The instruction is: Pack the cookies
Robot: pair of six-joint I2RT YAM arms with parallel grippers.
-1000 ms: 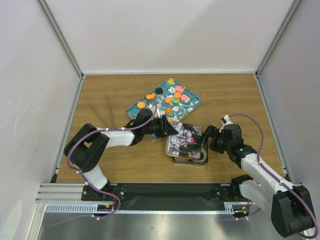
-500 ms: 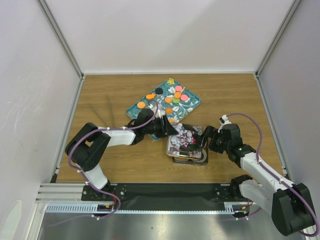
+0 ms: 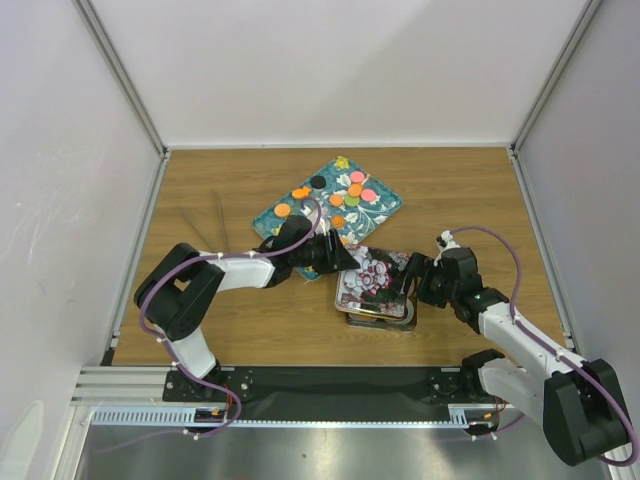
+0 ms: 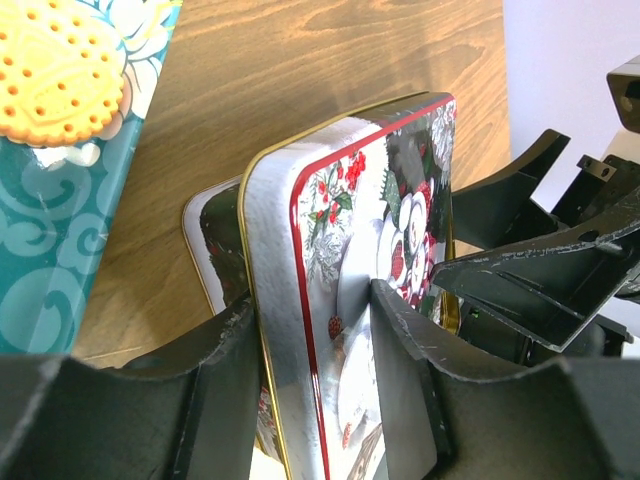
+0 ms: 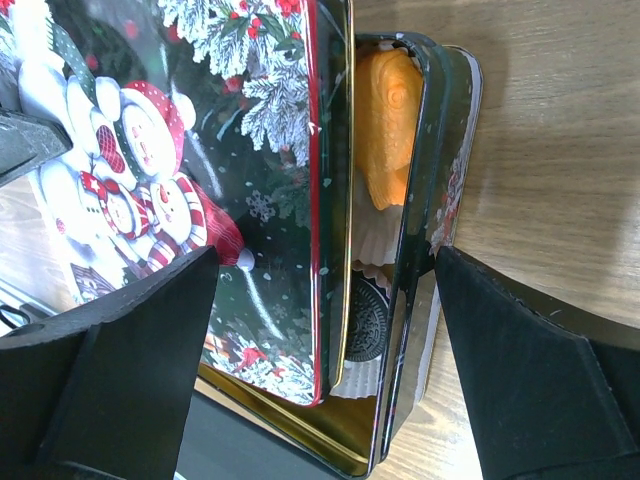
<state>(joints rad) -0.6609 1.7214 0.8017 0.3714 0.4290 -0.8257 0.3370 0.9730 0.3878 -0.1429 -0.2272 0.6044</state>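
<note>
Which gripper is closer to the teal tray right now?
Left. The left gripper, holding the tin lid, is just off the near edge of the teal tray; the right gripper, open, is across the tin, farther away.

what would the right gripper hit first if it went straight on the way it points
Likely the snowman lid over the open tin; both lie between the right gripper's open fingers, and which comes first is unclear.

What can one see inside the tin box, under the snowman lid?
In the tin box: an orange fish-shaped cookie and a black sandwich cookie, with white paper cups. The snowman lid covers the rest of the inside.
</note>
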